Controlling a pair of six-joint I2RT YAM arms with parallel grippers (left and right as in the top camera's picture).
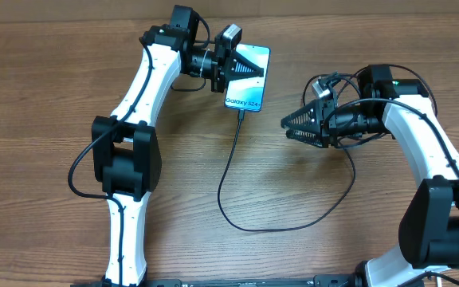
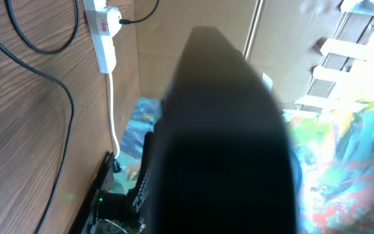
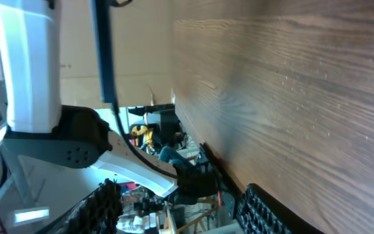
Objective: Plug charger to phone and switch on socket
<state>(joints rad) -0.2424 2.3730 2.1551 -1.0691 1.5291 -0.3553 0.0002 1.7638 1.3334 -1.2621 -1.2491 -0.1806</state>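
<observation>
Left arm (image 1: 146, 80) is reaching across the counter (image 1: 54, 199), left hand (image 1: 255, 72) closed, tips gripping the phone's (image 1: 249, 96) upper half. Right hand (image 1: 288, 127) is hanging open & empty near the phone's lower right.

Socket (image 2: 104, 36) is lying by the counter edge, white plug (image 2: 117, 18) in it. It's prob. light, so it may skid when the switch gets pushed.

Phone is held up in the left hand, screen up. It's slim, light, likely slick glass, so gripping the long edges is looking safest.

Charger (image 1: 223, 179) is looping limp toward the front. Connector tip (image 1: 240, 114) is sitting at the phone's bottom edge, seemingly plugged in. Cable's too floppy to push, so the stiff tip is the best hold.
</observation>
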